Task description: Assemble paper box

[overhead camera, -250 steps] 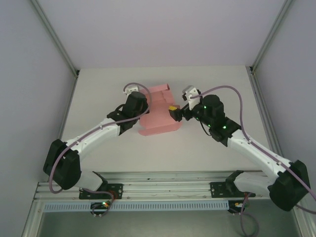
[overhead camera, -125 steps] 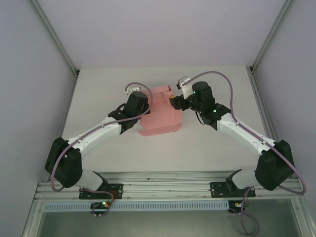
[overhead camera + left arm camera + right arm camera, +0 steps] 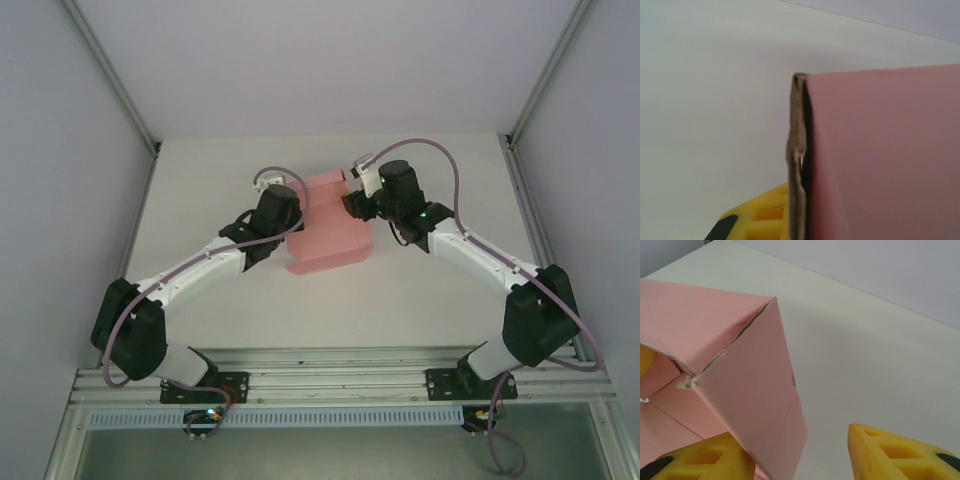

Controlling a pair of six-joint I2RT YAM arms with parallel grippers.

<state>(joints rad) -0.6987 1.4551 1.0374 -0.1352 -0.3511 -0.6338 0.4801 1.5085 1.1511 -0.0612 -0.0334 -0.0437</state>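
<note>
The salmon-pink paper box (image 3: pixel 330 228) sits partly folded at the middle of the table. My left gripper (image 3: pixel 296 213) is at its left side. In the left wrist view that gripper (image 3: pixel 800 200) is shut on an upright wall of the paper box (image 3: pixel 880 155); one yellow finger (image 3: pixel 760 215) presses the wall's raw edge and the other is hidden behind the card. My right gripper (image 3: pixel 352 204) is at the box's far right corner. In the right wrist view it (image 3: pixel 790 435) stands open astride a raised pink wall (image 3: pixel 755 405), which lies against the left finger (image 3: pixel 700 460) and well apart from the right finger (image 3: pixel 905 455).
The white table (image 3: pixel 200 180) is ringed by grey enclosure walls with metal posts (image 3: pixel 150 140) at the far corners. An aluminium rail (image 3: pixel 330 385) carrying both arm bases runs along the near edge. Purple cables (image 3: pixel 440 160) loop above the wrists.
My right arm has swung toward the far side along the box's right edge, and its jaws have narrowed around the raised wall. The left arm and its grip have not moved.
</note>
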